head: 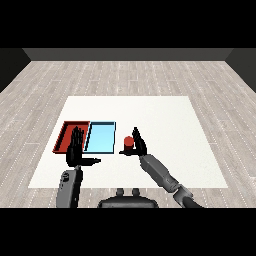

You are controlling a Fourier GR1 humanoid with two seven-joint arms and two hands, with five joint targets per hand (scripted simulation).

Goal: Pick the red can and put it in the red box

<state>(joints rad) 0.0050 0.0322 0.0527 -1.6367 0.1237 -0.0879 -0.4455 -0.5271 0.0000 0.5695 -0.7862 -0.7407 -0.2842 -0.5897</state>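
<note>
On the flat white table (165, 115) a shallow red rectangular tray (65, 135) and a shallow light blue rectangular tray (101, 137) lie side by side, their long edges touching, the red one on the left. The small red cylindrical can (128, 142) stands upright on the table just to the right of the blue tray, outside both trays. The robot's black right hand (138, 144) is right up against the can's right side, fingers pointing upward beside it (whether they are wrapped round the can or only next to it I cannot tell from here). The black left hand (76, 147) is raised in front of the two trays, fingers straight and spread, thumb sticking out sideways, holding nothing.
</note>
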